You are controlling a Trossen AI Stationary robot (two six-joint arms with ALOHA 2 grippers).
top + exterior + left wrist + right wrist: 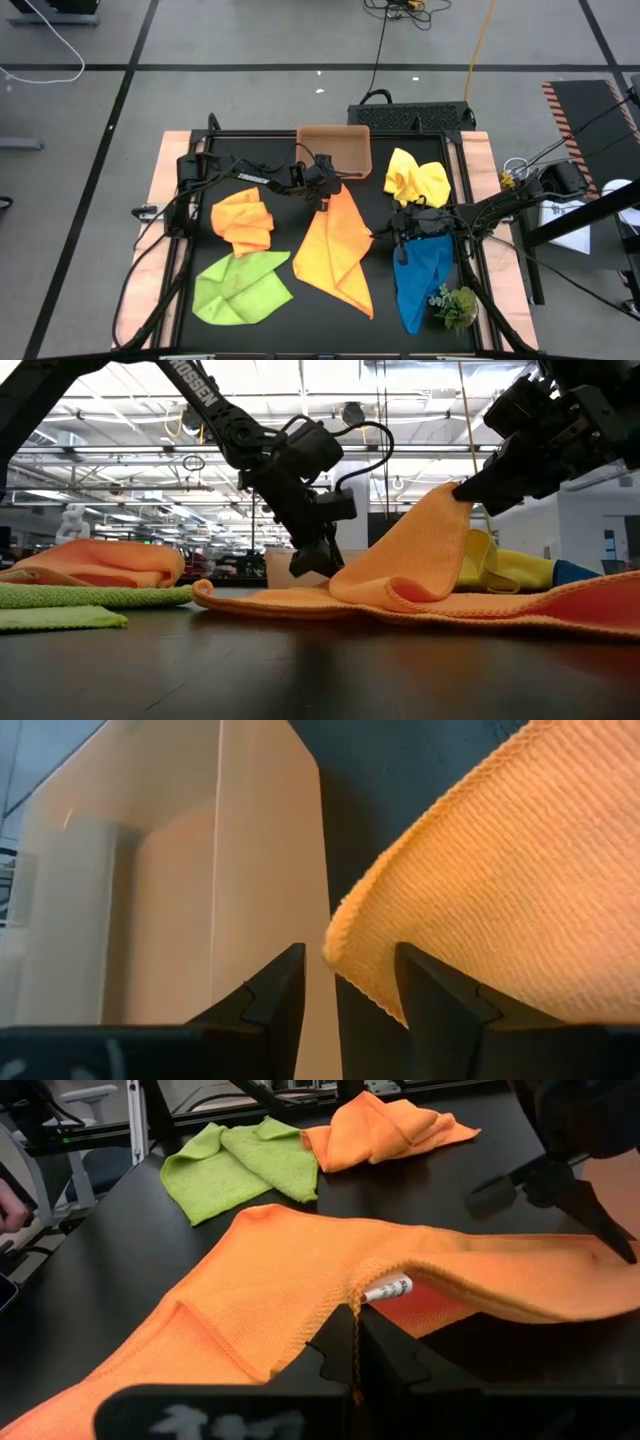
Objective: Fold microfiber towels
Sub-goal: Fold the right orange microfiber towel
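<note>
From above, the orange towel [338, 250] is lying mid-desk. The low view is showing the right hand [468, 491] pinching its raised edge. The left wrist view is showing the left hand [348, 982] parted around a corner beside the tray [170, 870].

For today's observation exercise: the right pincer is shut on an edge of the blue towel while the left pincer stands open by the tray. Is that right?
Not quite. The right pincer is shut on an edge of the orange towel, not the blue towel, as the right wrist view shows. The left pincer does stand open by the tray.
</note>
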